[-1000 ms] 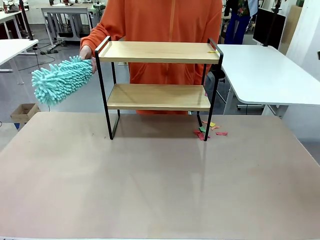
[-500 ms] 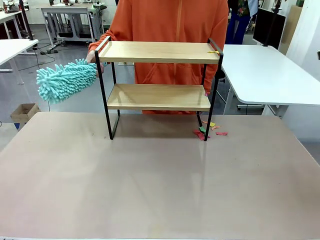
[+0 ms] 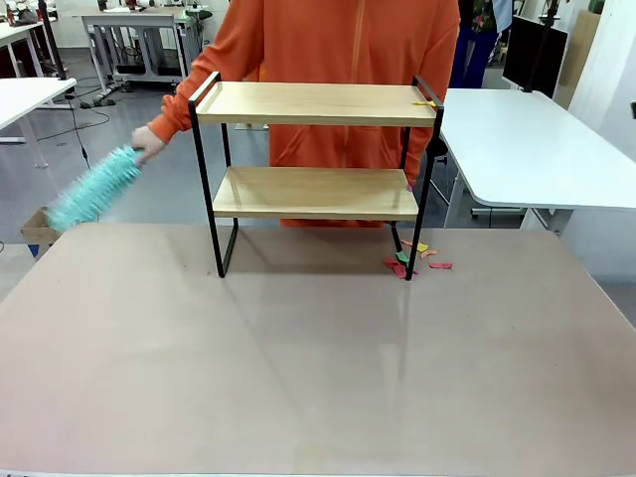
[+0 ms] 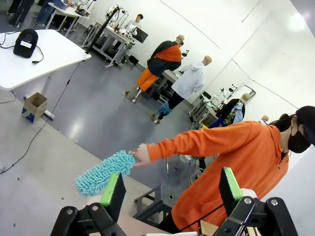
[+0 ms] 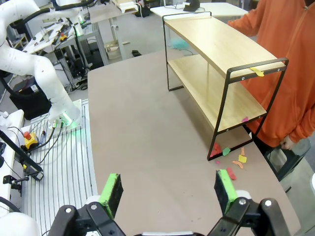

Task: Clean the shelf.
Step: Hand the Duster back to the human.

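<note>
The shelf stands at the far middle of the table, two light wooden boards in a black frame, and it also shows in the right wrist view. A small yellow scrap lies on the right end of its top board. Behind it stands a person in orange, whose hand holds a teal fluffy duster pointing down, left of the shelf. My left gripper is open in the air, facing the duster. My right gripper is open above the table.
Several coloured paper scraps lie on the table by the shelf's right legs, also seen in the right wrist view. The brown tabletop in front is bare. A white table stands at the back right.
The person has swung the duster down and to the left, away from the shelf's top left corner. The shelf and scraps have not moved.
</note>
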You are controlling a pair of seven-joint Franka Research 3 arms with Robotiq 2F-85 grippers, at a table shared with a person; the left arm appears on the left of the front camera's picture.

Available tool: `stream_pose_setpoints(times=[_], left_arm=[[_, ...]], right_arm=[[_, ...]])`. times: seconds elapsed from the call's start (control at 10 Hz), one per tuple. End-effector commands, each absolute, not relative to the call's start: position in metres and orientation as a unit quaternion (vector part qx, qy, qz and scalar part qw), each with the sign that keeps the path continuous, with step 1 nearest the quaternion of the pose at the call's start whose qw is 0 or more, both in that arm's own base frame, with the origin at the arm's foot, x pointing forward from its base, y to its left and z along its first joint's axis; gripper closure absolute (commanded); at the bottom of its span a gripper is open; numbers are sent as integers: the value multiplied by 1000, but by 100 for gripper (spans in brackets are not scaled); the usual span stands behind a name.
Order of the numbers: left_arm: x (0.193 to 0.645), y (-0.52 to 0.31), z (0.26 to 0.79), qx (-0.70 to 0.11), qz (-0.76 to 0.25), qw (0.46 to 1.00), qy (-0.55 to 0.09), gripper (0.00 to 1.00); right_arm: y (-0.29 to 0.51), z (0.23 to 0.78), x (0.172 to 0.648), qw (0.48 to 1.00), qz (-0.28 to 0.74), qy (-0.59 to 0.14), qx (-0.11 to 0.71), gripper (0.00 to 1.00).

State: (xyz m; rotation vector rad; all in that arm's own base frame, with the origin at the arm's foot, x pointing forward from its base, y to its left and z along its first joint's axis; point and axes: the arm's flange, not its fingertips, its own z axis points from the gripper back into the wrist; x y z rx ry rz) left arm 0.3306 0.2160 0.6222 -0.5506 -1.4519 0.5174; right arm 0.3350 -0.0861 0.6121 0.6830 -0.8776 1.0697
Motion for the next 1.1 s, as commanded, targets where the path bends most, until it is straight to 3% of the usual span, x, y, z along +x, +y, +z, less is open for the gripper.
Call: stream_pose_setpoints(times=[0.0, 1.0], left_arm=[[329, 216, 624, -245, 231, 682, -650, 0], [329, 216, 624, -245, 231, 682, -650, 0]], right_arm=[[-86, 613, 336, 709, 485, -407, 312, 0], [-86, 613, 336, 709, 485, -407, 312, 0]])
